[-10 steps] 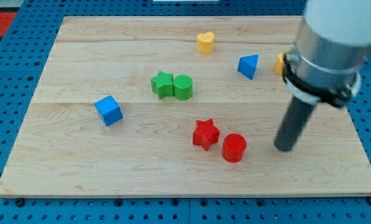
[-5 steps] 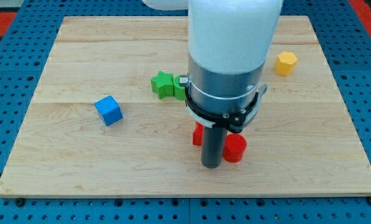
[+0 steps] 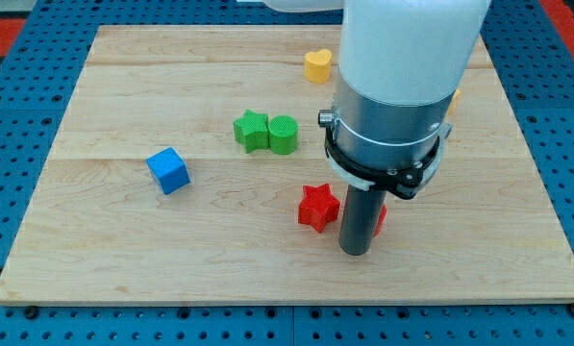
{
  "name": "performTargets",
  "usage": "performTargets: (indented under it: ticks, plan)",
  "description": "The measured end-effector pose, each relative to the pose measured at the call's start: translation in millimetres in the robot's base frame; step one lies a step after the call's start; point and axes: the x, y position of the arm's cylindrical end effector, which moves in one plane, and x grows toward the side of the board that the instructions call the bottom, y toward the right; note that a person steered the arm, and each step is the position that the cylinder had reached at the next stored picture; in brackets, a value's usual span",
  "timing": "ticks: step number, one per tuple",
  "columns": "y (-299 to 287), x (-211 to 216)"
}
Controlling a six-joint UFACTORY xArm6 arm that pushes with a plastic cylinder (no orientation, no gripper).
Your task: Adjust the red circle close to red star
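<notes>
Red circle (image 3: 380, 219) is mostly hidden behind my tip (image 3: 354, 252); orientation cannot be told. Red star (image 3: 317, 207), ridged, lies flat just left on the wooden table (image 3: 123, 259). No fingers fitted.

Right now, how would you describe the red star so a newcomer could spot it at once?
Start at the wooden board and go to its lower middle, just to the view's left of my tip. The red star lies there, with the red circle mostly hidden behind the rod. It is the only red pointed shape; the green star sits higher.
</notes>
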Motion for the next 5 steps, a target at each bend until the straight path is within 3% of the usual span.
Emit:
performTargets:
  ticks: [2,5]
  plan:
    - [64,0]
    - [52,-26]
